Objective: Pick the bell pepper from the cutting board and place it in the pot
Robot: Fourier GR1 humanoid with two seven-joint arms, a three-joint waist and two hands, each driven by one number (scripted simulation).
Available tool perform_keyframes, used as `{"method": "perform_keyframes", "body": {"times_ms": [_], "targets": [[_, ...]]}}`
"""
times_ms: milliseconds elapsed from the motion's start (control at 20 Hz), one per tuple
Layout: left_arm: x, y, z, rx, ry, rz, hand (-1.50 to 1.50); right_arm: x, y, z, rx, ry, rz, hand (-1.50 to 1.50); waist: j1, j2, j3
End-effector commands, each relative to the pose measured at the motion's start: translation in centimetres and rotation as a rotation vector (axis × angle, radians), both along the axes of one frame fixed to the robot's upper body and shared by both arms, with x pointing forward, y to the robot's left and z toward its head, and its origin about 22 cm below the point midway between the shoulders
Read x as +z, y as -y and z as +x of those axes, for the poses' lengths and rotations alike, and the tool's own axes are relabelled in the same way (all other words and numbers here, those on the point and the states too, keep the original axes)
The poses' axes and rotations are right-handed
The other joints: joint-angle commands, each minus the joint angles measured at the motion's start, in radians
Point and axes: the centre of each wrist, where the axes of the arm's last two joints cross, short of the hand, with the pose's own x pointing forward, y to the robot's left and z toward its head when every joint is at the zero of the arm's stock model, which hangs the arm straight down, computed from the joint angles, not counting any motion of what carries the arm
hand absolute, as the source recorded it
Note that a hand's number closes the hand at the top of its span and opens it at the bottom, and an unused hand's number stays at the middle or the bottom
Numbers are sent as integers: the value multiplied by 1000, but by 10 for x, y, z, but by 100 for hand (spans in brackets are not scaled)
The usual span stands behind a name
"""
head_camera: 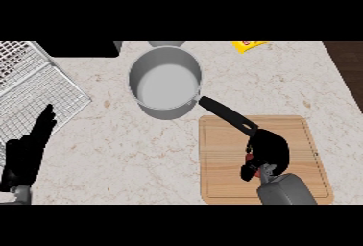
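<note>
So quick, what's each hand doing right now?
Left hand: open, fingers straight, resting at the counter's left edge.
Right hand: curled over the cutting board, shut on something red, probably the bell pepper.

We note two black hands, each on a grey forearm. The right hand [268, 150] is glossy black, rounded in bulk, joined to a smooth, cylindrical grey forearm [285, 191] by a short metallic wrist piece. The left hand [27, 148] is matte black, with long slim fingers; only a small grey stub of its forearm [21, 194] shows.
</note>
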Motion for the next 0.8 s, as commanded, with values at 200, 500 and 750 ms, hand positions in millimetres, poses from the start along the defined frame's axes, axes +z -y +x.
{"method": "perform_keyframes", "body": {"times_ms": [200, 500, 750], "targets": [[10, 26, 19, -151, 34, -15, 0, 30, -116, -4, 265, 96, 153, 150, 151, 29, 4], [16, 31, 28, -165, 29, -3, 0, 55, -157, 5, 257, 211, 91, 150, 160, 18, -1], [9, 34, 30, -144, 7, 5, 0, 97, -186, 11, 261, 454, -17, 150, 142, 3, -4]]}}
